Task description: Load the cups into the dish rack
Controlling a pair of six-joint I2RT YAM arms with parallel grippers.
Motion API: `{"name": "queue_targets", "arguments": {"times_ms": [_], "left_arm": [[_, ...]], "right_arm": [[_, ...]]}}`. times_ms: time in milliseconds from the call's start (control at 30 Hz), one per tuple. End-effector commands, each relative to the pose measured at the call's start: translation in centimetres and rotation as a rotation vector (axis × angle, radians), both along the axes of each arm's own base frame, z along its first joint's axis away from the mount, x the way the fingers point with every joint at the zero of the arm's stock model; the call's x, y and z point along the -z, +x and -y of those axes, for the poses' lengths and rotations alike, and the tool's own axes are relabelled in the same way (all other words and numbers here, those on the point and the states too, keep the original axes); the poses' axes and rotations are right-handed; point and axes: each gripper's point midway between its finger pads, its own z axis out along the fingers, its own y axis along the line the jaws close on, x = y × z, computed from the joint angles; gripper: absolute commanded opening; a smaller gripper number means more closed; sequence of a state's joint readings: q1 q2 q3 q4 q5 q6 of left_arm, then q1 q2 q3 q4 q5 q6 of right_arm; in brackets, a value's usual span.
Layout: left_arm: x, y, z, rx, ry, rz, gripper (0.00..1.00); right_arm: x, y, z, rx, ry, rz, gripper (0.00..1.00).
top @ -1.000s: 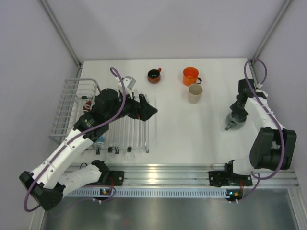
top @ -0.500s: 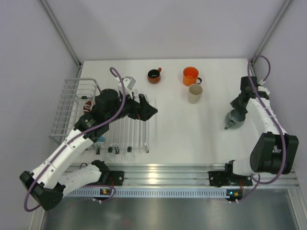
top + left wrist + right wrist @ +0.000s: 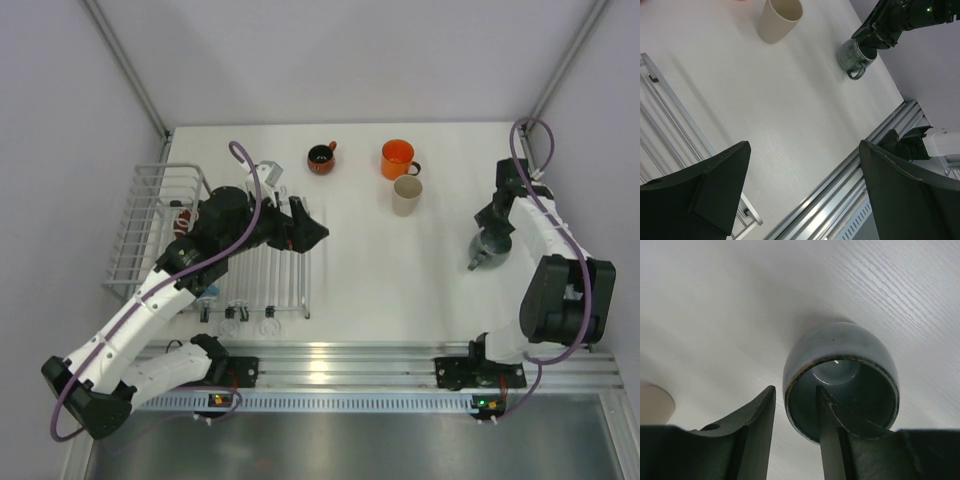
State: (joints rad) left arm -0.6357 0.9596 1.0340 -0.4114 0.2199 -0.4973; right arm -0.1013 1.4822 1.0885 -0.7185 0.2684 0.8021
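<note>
From above: the mug (image 3: 485, 250) stands far right, well away from the rack (image 3: 140, 215). Left wrist: my left gripper (image 3: 805, 146) is wide and empty. Right wrist: my right gripper (image 3: 795, 390) is narrow, one finger inside the rim, one outside, not squeezing. I should pinch firmly, then lift.

I saw bare table (image 3: 380, 280) open between the rack (image 3: 140, 215) and the grey cup (image 3: 484, 257), room for a gripper. Orange cup (image 3: 398, 157) and cream cup (image 3: 406, 197), just beside each other, blocked the far middle. A gap lay between dark cup (image 3: 321, 158) and orange. My left arm (image 3: 150, 300) covered the rack's slats.
</note>
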Motion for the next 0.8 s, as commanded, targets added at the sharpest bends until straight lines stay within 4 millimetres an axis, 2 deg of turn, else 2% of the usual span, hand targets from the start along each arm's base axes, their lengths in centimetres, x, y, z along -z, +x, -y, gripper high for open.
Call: {"name": "queue_targets", "arguments": {"times_ms": [0,167,367,433,500,600,700,733,767], "left_arm": [[-0.9,0.0,0.1,-0.003,-0.035,0.023,0.95],[-0.5,0.1,0.4,-0.001,-0.04,-0.003,0.93],[-0.5,-0.1,0.7,0.014,-0.051,-0.019,0.93],[-0.6,-0.1,0.7,0.015,-0.053,-0.017,0.92],[-0.9,-0.2,0.8,0.018,-0.057,-0.012,0.91],[-1.3,-0.2,1.1,0.029,-0.074,-0.013,0.89],[-1.6,-0.5,1.5,0.037,-0.111,-0.039,0.87],[-1.6,-0.5,1.7,0.045,-0.12,-0.046,0.86],[-1.4,-0.8,2.0,0.065,-0.13,-0.06,0.85]], "right_arm": [[-0.4,1.8,0.6,0.031,-0.004,0.058,0.38],[1.2,2.4,0.5,0.018,0.008,0.041,0.33],[2.4,2.3,0.2,0.001,0.018,0.021,0.24],[2.1,2.3,0.3,-0.003,0.012,0.026,0.12],[1.4,2.4,0.3,-0.009,0.008,0.039,0.0],[-0.2,2.5,-0.2,-0.036,0.026,0.074,0.0],[-2.8,2.5,-1.3,-0.082,0.058,0.157,0.0],[-4.7,2.5,-1.9,-0.108,0.079,0.224,0.0],[-5.3,2.2,-2.3,-0.127,0.089,0.251,0.0]]}}
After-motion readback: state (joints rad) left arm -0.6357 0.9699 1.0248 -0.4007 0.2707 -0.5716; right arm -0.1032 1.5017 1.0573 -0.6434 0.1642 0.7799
